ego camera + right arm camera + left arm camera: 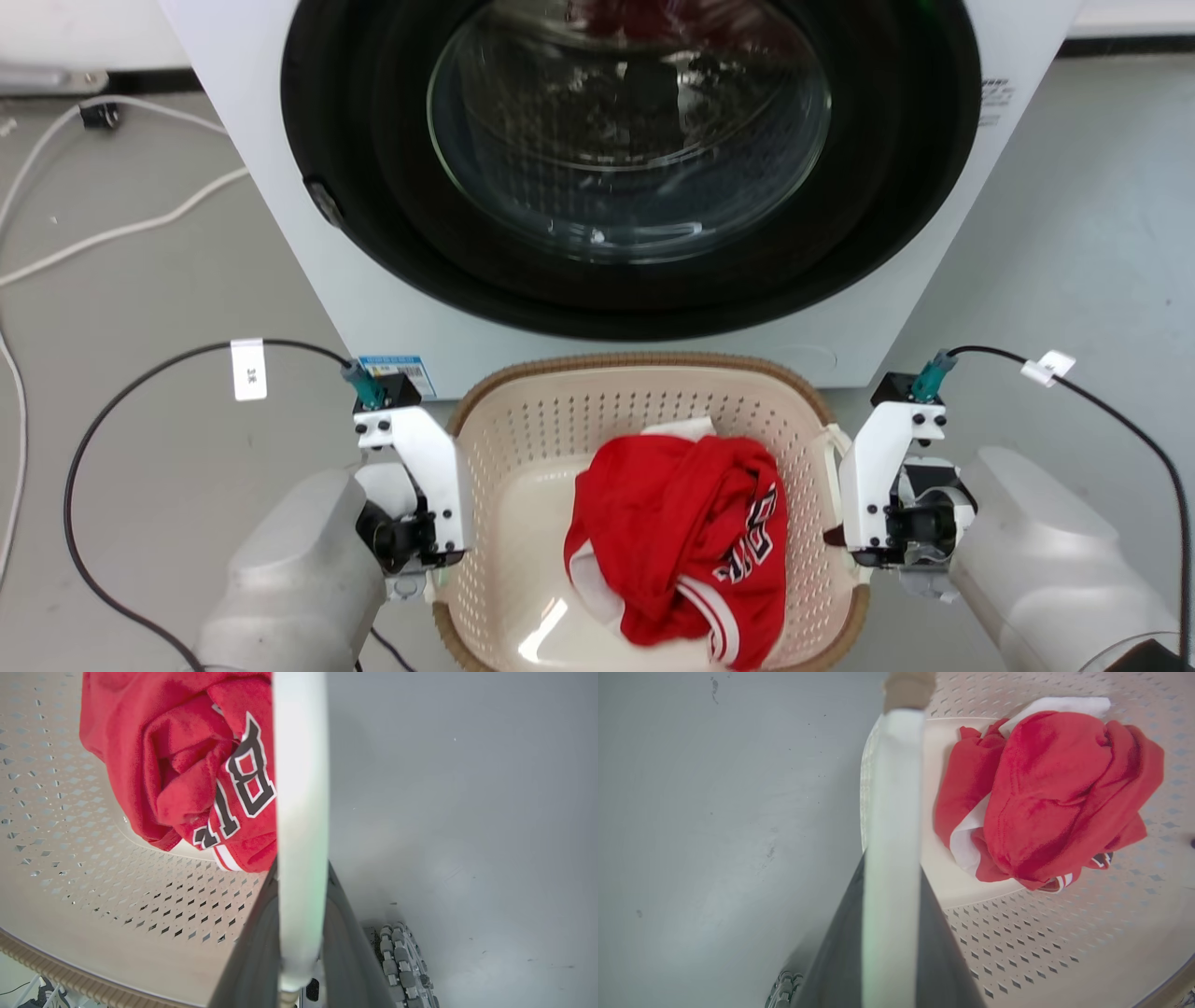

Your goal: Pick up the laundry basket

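Observation:
The cream laundry basket (644, 383) with its brown woven rim sits right in front of me, holding a red jersey (681, 541) and a bit of white cloth. My left gripper (439, 555) is shut on the basket's left white handle (892, 788), which runs between the dark fingers (836, 952) in the left wrist view. My right gripper (845, 546) is shut on the right white handle (301, 788), again clamped between its fingers (345, 942). I cannot tell whether the basket is off the floor.
A white washer (392, 308) with a closed round glass door (625, 131) stands directly behind the basket, almost touching its far rim. White cables (121, 224) lie on the grey floor at the left. A robot wheel (402, 961) shows below the right handle.

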You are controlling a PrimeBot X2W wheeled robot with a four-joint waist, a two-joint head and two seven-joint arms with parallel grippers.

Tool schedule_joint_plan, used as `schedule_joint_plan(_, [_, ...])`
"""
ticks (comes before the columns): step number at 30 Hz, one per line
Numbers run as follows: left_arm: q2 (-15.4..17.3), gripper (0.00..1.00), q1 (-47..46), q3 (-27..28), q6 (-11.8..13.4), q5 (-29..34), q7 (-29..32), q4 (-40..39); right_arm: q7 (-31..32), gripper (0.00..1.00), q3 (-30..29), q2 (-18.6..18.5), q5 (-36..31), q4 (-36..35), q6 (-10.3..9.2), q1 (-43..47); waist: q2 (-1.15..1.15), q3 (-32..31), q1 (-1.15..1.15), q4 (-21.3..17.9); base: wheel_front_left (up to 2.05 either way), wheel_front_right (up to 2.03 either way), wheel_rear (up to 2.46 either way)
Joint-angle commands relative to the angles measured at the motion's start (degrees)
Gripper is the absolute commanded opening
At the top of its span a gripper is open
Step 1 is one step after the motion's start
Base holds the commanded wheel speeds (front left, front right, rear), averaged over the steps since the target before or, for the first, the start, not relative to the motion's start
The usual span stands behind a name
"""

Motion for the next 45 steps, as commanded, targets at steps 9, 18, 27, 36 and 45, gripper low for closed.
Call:
schedule_joint_plan(9, [-0.37, 0.00, 3.98, -1.45, -0.60, -3.13, 1.90, -0.25, 5.52, 0.00, 0.12, 3.25, 1.55, 2.37, 0.30, 0.41, 0.00, -6.60, 0.01, -0.46, 0.00, 0.00, 0.00])
schedule_joint_plan(18, [0.00, 0.00, 6.94, -2.72, -0.59, -4.67, 1.33, -0.67, 6.02, 0.00, -0.03, 3.61, 1.37, 3.64, 0.30, 2.83, 0.00, -8.36, 0.01, -0.56, 0.00, 0.00, 0.00])
schedule_joint_plan(27, [0.32, 0.00, 6.71, -3.85, -0.59, -5.69, 0.46, -0.78, 5.91, 0.00, -0.45, 3.25, 1.01, 4.03, 0.29, 2.95, 0.00, -8.38, 0.01, -0.37, 0.00, 0.00, 0.00])
schedule_joint_plan(36, [0.27, 0.00, 5.67, -5.01, -0.59, -6.57, 0.15, -0.23, 5.32, 0.00, -0.84, 3.58, 0.73, 4.13, 0.29, 3.88, 0.00, -8.36, 0.01, -0.23, 0.00, 0.00, 0.00])
schedule_joint_plan(45, [0.25, 0.00, 5.62, -5.95, -0.59, -7.40, -0.26, -0.04, 5.78, 0.00, -1.42, 3.68, 0.69, 4.15, 0.29, 4.24, 0.00, -8.27, 0.01, -0.11, 0.00, 0.00, 0.00])
